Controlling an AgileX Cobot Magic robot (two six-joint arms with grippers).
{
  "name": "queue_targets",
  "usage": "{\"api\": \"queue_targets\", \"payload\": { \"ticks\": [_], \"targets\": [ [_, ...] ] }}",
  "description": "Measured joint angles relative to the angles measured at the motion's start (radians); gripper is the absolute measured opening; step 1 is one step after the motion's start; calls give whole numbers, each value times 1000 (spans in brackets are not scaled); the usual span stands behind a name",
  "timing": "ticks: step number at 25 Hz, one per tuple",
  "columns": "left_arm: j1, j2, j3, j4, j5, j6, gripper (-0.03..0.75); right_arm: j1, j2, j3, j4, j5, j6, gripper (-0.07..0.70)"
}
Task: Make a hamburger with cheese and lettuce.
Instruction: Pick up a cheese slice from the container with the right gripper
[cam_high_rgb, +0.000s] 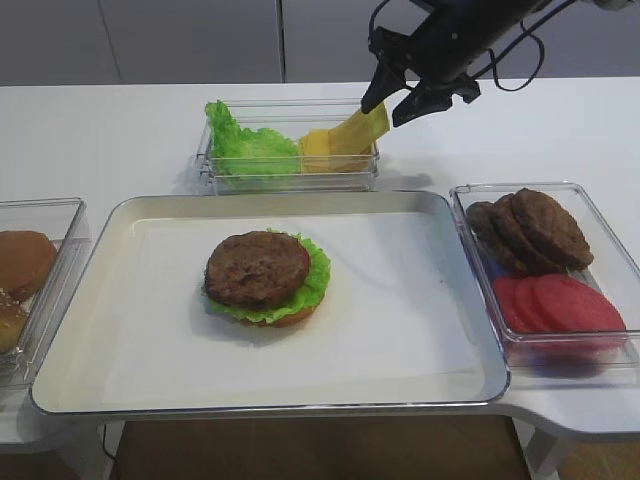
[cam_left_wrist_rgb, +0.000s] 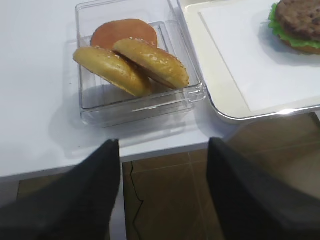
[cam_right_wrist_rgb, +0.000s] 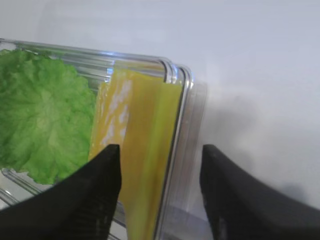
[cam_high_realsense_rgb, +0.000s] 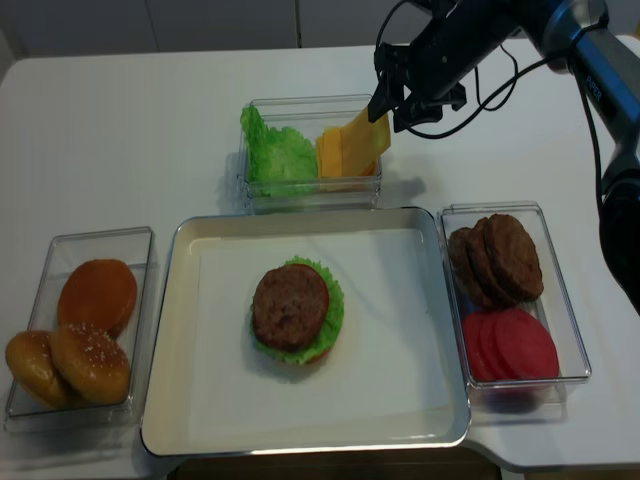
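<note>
Three clear bins ring the metal tray (cam_high_realsense_rgb: 190, 400) on the white table (cam_high_realsense_rgb: 120, 140). Left of the tray, the bun bin (cam_high_realsense_rgb: 40, 260) sits at the table's front edge, where the left gripper (cam_left_wrist_rgb: 162, 165) hangs over the brown floor, jaws apart and empty. On the tray's paper the hamburger (cam_high_realsense_rgb: 295, 312) stands with bare room all round. Behind the tray, lettuce (cam_high_realsense_rgb: 278, 152) and cheese (cam_high_realsense_rgb: 345, 150) share one bin; the cheese leans against its right wall. The right gripper (cam_high_realsense_rgb: 398, 105) slants down from above, jaws wide, straddling the cheese's upper edge. Right of the tray lie patties (cam_high_realsense_rgb: 505, 258) and tomato slices (cam_high_realsense_rgb: 510, 345).
</note>
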Motion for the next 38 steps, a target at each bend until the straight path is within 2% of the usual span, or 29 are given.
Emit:
{"api": "queue_targets", "payload": {
  "ticks": [5, 14, 22, 31, 38],
  "targets": [
    [0, 0, 0, 0, 0, 0, 414, 0, 0, 0, 0, 0, -4, 391],
    [0, 0, 0, 0, 0, 0, 414, 0, 0, 0, 0, 0, -4, 270],
    [0, 0, 0, 0, 0, 0, 414, 0, 0, 0, 2, 0, -4, 244],
    [0, 0, 0, 0, 0, 0, 414, 0, 0, -1, 2, 0, -1, 176],
    [0, 0, 0, 0, 0, 0, 414, 0, 0, -2, 7, 0, -1, 63]
  ]
}}
